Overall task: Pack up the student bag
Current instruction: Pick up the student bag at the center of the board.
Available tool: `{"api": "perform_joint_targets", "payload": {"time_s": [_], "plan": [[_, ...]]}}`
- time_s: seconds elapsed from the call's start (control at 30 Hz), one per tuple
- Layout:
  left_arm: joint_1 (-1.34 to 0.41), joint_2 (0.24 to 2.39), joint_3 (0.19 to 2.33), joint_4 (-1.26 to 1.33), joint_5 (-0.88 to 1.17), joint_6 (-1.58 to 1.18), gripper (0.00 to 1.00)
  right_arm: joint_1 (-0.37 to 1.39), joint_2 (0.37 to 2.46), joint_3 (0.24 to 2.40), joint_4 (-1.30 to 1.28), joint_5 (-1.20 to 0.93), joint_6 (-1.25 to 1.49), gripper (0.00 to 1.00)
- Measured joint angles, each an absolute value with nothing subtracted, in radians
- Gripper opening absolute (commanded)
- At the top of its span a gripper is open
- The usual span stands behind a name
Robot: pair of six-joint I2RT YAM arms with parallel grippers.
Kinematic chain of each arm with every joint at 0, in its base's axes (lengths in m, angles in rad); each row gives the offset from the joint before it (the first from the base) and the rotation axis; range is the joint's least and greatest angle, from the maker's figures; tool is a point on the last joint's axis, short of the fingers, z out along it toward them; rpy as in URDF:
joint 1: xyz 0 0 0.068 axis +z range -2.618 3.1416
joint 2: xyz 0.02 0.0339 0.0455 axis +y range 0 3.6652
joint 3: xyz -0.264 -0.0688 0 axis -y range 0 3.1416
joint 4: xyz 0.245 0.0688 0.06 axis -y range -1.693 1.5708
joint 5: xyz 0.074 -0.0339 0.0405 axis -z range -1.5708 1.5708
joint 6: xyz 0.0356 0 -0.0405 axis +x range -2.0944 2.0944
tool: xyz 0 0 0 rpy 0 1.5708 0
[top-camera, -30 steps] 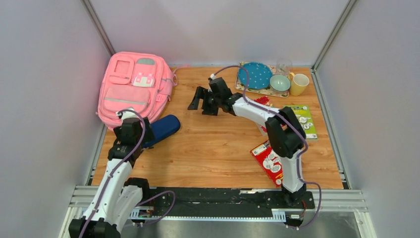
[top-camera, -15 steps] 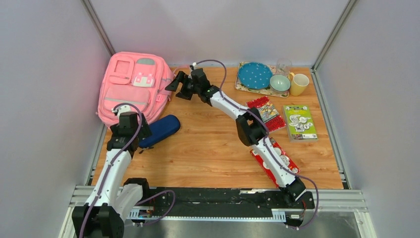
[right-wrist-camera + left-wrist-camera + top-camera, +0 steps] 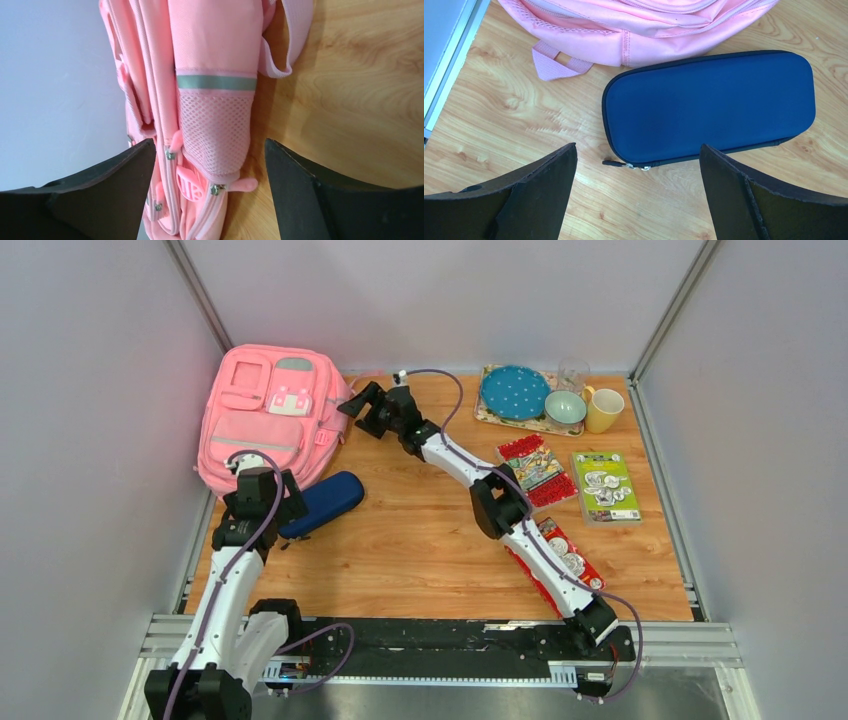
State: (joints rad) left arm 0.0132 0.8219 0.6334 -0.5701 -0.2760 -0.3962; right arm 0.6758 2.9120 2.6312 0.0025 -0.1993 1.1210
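Note:
The pink student bag [image 3: 270,415] lies flat at the back left, zips closed. In the right wrist view its side [image 3: 215,100] shows a mesh pocket, a grey strip and zip pulls. My right gripper [image 3: 358,405] is stretched to the bag's right edge and stands open [image 3: 210,145], with the zip pulls showing between its fingers. A navy blue zip case [image 3: 325,502] lies just in front of the bag. My left gripper [image 3: 262,482] hovers open [image 3: 636,150] over the case's near end [image 3: 709,105], holding nothing.
A tray [image 3: 490,412] at the back right carries a teal plate [image 3: 515,390], a bowl [image 3: 565,407] and a glass [image 3: 573,372], with a yellow mug [image 3: 604,410] beside it. A red book [image 3: 535,465], a green book [image 3: 605,485] and another red one [image 3: 558,555] lie on the right. Grey walls enclose the table.
My right arm has reached left across the table from its middle to the bag's right edge. The left gripper has stayed over the case's end.

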Motion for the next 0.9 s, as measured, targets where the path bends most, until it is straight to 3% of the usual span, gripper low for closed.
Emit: {"api": "perform_joint_targets", "payload": {"time_s": [0.23, 0.27, 0.47, 0.5, 0.57, 0.67, 0.9], "plan": [[0.013, 0.823, 0.633, -0.573, -0.269, -0.398, 0.99, 0.697, 2.957, 2.661, 0.029, -0.131, 1.15, 0.7], [0.013, 0.824, 0.633, -0.573, -0.27, -0.399, 0.99, 0.701, 2.96, 2.661, 0.029, -0.127, 1.152, 0.62], [0.014, 0.824, 0.633, -0.573, -0.27, -0.399, 0.99, 0.732, 2.986, 2.665, 0.032, -0.099, 1.159, 0.36], [0.014, 0.824, 0.633, -0.574, -0.27, -0.399, 0.99, 0.733, 2.988, 2.666, 0.038, -0.096, 1.162, 0.29], [0.014, 0.824, 0.633, -0.574, -0.269, -0.398, 0.99, 0.735, 2.99, 2.667, 0.056, -0.091, 1.165, 0.05], [0.014, 0.824, 0.633, -0.574, -0.265, -0.398, 0.99, 0.733, 2.99, 2.669, 0.079, -0.097, 1.166, 0.0], [0.014, 0.824, 0.629, -0.573, -0.235, -0.4, 0.99, 0.708, 2.936, 2.597, 0.11, -0.136, 1.151, 0.0]]}}
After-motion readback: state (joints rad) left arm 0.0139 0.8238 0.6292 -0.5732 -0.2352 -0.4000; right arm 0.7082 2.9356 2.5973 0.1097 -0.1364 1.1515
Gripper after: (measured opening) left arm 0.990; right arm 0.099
